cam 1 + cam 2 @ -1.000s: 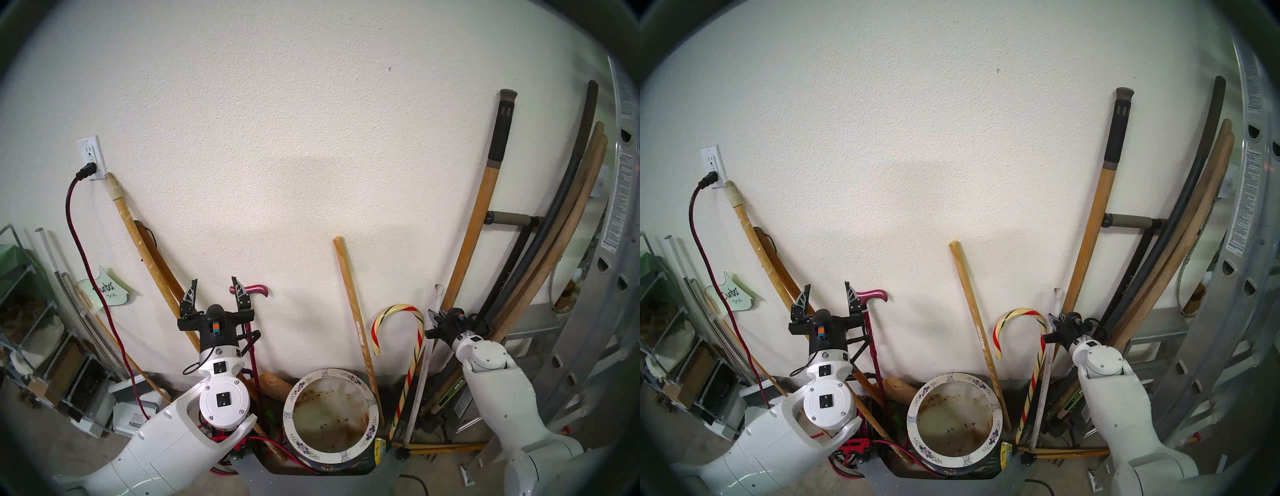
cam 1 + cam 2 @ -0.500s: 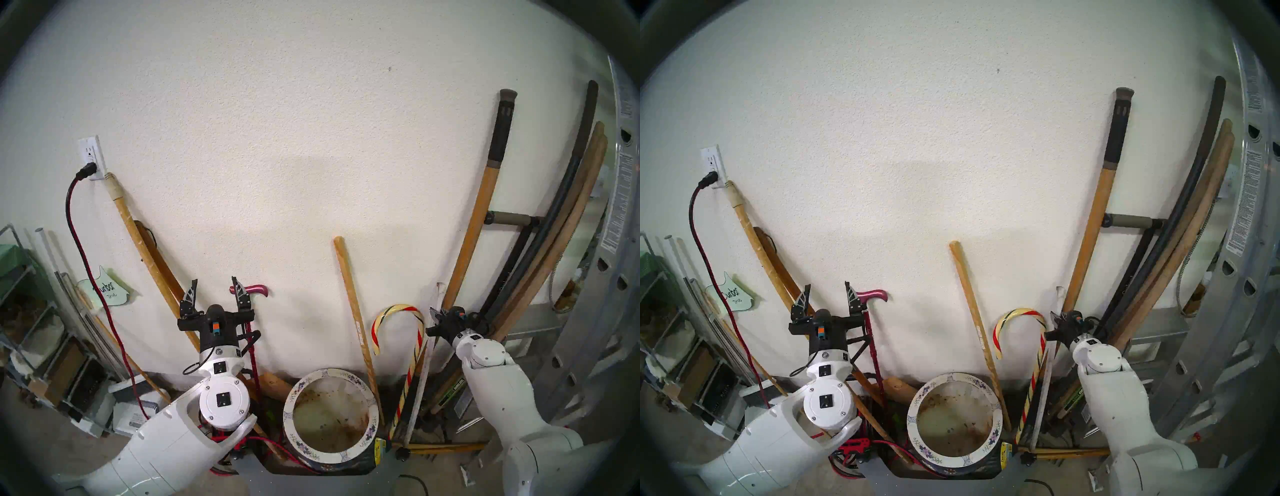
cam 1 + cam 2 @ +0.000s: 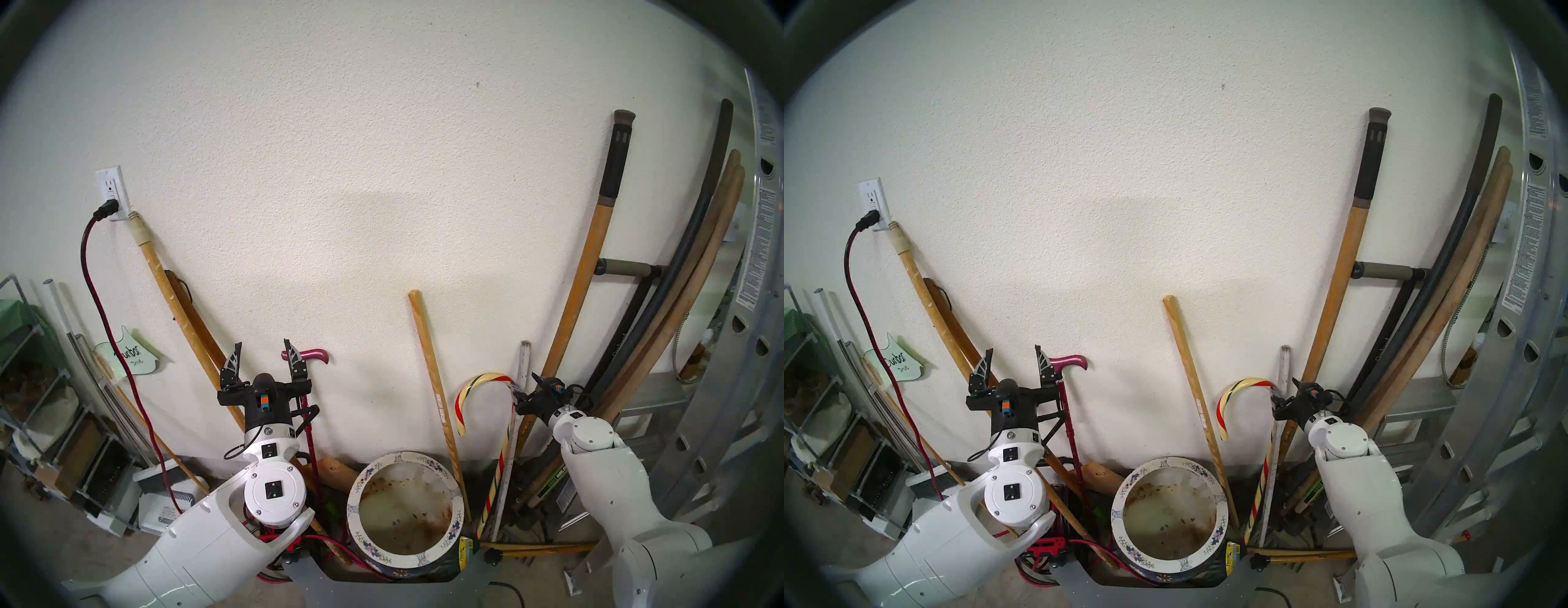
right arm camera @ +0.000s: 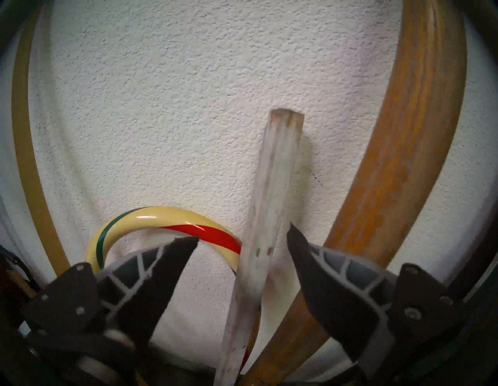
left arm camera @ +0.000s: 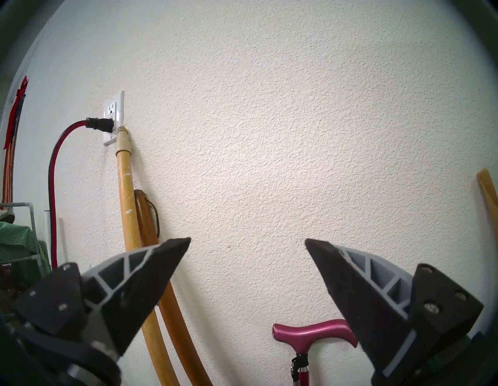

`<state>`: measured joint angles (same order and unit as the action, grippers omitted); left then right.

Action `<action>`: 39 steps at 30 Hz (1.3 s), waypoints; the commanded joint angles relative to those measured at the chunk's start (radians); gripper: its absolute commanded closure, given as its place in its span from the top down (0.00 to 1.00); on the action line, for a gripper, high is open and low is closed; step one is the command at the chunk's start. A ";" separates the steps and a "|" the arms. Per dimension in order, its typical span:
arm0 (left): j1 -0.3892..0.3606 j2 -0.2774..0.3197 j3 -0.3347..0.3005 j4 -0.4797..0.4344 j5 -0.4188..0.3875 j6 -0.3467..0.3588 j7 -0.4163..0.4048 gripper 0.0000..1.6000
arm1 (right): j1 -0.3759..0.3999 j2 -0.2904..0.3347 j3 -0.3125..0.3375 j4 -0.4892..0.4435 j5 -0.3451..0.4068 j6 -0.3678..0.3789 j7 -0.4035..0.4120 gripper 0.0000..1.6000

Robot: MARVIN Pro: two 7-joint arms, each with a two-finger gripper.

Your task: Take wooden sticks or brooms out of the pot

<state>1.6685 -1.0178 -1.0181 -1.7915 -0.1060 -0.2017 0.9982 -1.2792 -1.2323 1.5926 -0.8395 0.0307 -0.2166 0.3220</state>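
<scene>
The pot [image 3: 405, 511], a wide round one with a flowered white rim and a stained inside, stands on the floor against the wall [image 3: 382, 191] with nothing in it. All three sticks are outside it, leaning on the wall. The striped candy cane [image 3: 507, 441] and the white slat [image 3: 515, 424] stand just right of the pot, touching each other near the cane's hook. The right gripper [image 4: 242, 240] has its fingers spread wide on either side of the slat, gripping nothing. The pink cane [image 3: 312, 418] stands left of the pot, its handle beside the left gripper [image 3: 263, 354], which is raised toward the wall, spread wide and empty. Plain wooden handles [image 3: 581, 271] lean at the right.
</scene>
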 commanded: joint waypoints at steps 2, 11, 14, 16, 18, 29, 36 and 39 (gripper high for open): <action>-0.002 0.000 0.001 0.000 0.000 -0.003 0.000 1.00 | 0.011 0.016 0.023 -0.016 0.008 0.012 -0.016 1.00; -0.005 0.003 0.005 0.000 -0.002 -0.003 0.004 1.00 | -0.094 0.040 0.051 -0.164 0.049 0.075 0.055 1.00; -0.006 0.004 0.006 0.000 -0.003 -0.003 0.005 1.00 | -0.138 0.048 0.062 -0.208 0.064 0.091 0.090 1.00; -0.006 0.005 0.007 0.000 -0.004 -0.003 0.006 1.00 | -0.166 0.052 0.069 -0.235 0.073 0.096 0.112 1.00; -0.006 0.006 0.008 0.000 -0.004 -0.003 0.007 1.00 | -0.197 0.055 0.076 -0.266 0.083 0.100 0.138 1.00; -0.009 0.010 0.013 0.000 -0.007 -0.002 0.011 1.00 | -0.331 0.067 0.115 -0.444 0.158 0.122 0.306 1.00; -0.011 0.012 0.016 0.000 -0.009 -0.003 0.014 1.00 | -0.394 0.063 0.165 -0.561 0.216 0.106 0.368 1.00; -0.012 0.013 0.017 0.000 -0.010 -0.003 0.015 1.00 | -0.407 0.046 0.193 -0.595 0.237 0.094 0.355 1.00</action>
<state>1.6583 -1.0038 -1.0007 -1.7915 -0.1166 -0.2021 1.0134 -1.6249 -1.1672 1.7443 -1.3430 0.2196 -0.0981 0.6709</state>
